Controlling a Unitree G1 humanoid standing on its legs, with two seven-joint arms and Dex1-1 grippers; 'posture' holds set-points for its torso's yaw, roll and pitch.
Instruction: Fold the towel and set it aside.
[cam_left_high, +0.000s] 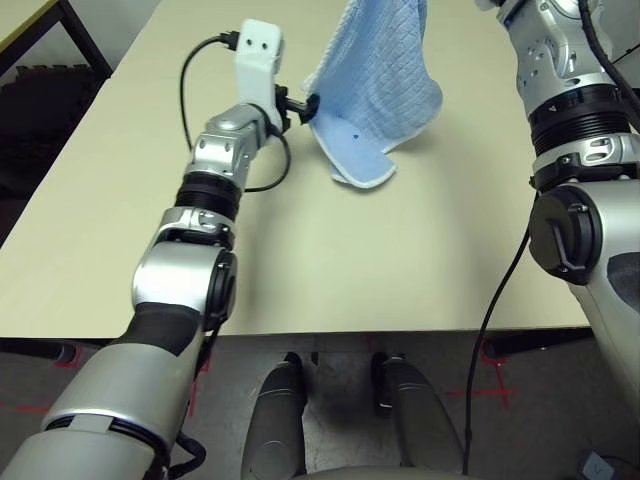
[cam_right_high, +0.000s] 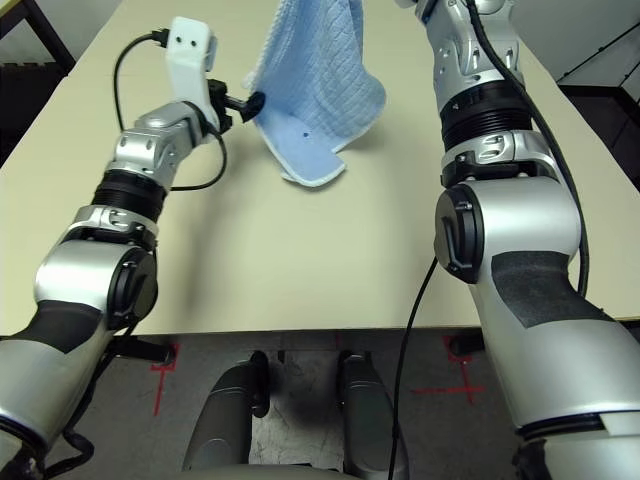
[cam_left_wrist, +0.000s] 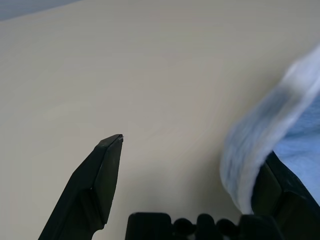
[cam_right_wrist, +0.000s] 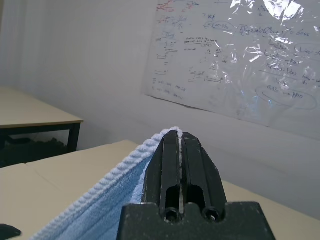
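Cream table (cam_left_high: 330, 260) is sitting under the work, whiteboard sheet (cam_right_wrist: 235, 55) hanging on the wall beyond. Right gripper (cam_right_wrist: 181, 134) is pinching the towel (cam_left_high: 375, 80) by its edge, fingers closed, cloth hanging over the table. Left gripper (cam_left_wrist: 185, 150) is standing wide, one finger touching the towel's edge, gripping nothing. Towel is looking light, soft and floppy, not fragile; probably swinging and creasing if rushed. Free side edge near the lower corner is seeming the best left-hand hold. No containers are showing, so no contents to report.
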